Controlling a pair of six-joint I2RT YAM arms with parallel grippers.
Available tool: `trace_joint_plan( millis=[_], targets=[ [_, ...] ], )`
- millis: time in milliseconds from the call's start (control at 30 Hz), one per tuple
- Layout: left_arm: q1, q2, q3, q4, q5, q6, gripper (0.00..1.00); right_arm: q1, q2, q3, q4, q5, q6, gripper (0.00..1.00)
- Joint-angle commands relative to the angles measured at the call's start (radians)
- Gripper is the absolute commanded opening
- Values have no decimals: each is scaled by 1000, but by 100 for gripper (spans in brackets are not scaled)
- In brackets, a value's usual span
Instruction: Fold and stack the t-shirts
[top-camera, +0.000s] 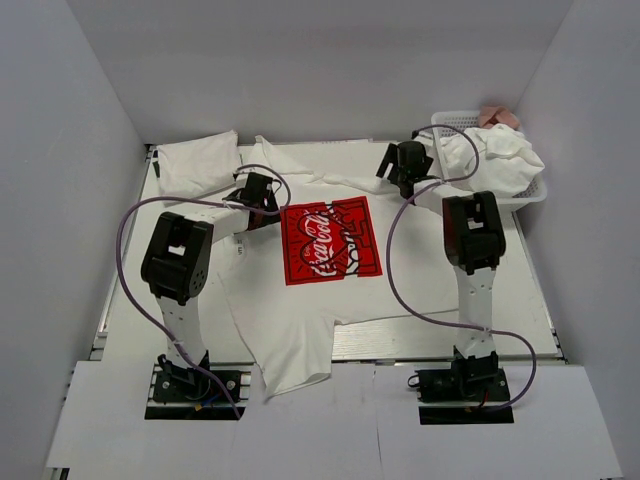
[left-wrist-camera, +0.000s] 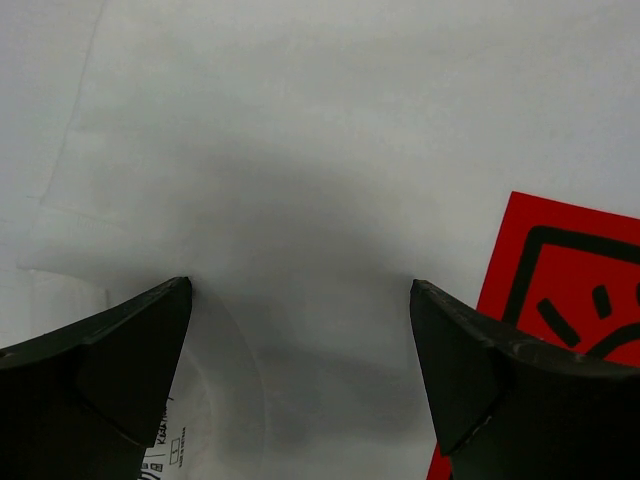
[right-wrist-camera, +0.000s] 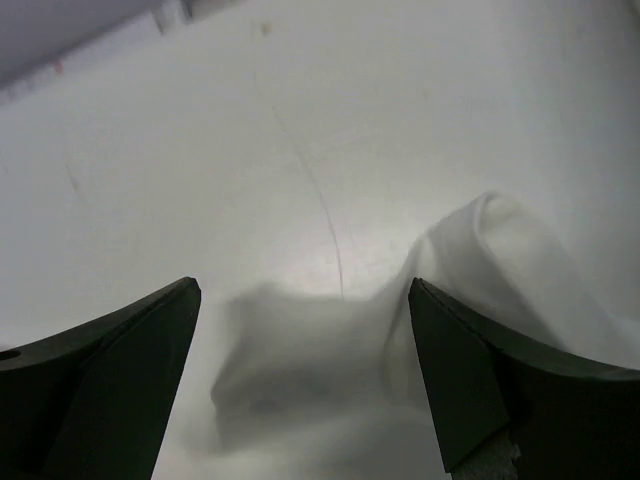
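Only the overhead view shows the basket (top-camera: 447, 120) beside the spread t-shirt (top-camera: 290, 320).

Two arms of black housings and white links

The left arm (top-camera: 177, 258) and the right arm (top-camera: 472, 232) are each built from a boxy black joint housing set on a slim white link, which is carried by a black base (top-camera: 190, 385) mounted on a dark plate. A thin lilac cable (top-camera: 130, 225) is run in a loose loop along each arm, from the base towards the wrist. The left gripper (top-camera: 260, 195) and the right gripper (top-camera: 402, 165) are finished in black throughout. In the wrist views their fingers (left-wrist-camera: 110, 370) are seen as matte, dark, wedge-shaped blades with bevelled inner faces and blunt tips.
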Motion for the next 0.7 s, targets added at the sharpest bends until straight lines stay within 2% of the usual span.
trace_joint_plan(
  millis=[0, 33, 67, 133, 167, 200, 300, 433, 467, 500, 533, 600, 667],
  targets=[
    [3, -20, -10, 43, 4, 1, 100, 3, 113, 256, 62, 111, -82, 90],
    [3, -9, -10, 43, 4, 1, 100, 6, 160, 323, 34, 116, -152, 90],
    [3, -9, 0, 34, 4, 1, 100, 10, 162, 324, 38, 118, -168, 90],
    [3, 0, 14, 25, 15, 1, 100, 4, 123, 292, 90, 71, -202, 90],
    [3, 0, 14, 25, 34, 1, 100, 3, 105, 216, 197, 45, -230, 90],
    [3, 0, 14, 25, 35, 1, 100, 1, 75, 194, 230, 37, -272, 90],
    [3, -29, 14, 25, 47, -10, 100, 13, 9, 148, 238, 5, -354, 90],
    [3, -78, 14, -11, 27, -30, 100, 16, -89, 146, 74, -104, -325, 90],
    [3, -89, 14, -24, 10, -30, 100, 18, -158, 140, 31, -115, -267, 90],
    [-6, -103, 14, -34, 1, -30, 100, 21, -184, 116, -89, -123, -248, 90],
    [-6, -139, -9, -34, -10, -30, 100, 23, -283, 94, -124, -141, -210, 90],
    [-6, -186, -41, -14, -10, -30, 100, 27, -364, -68, -185, -170, -132, 90],
    [-6, -251, -89, 14, 33, -30, 100, 49, -550, -227, -190, -207, -92, 90]
  ],
)
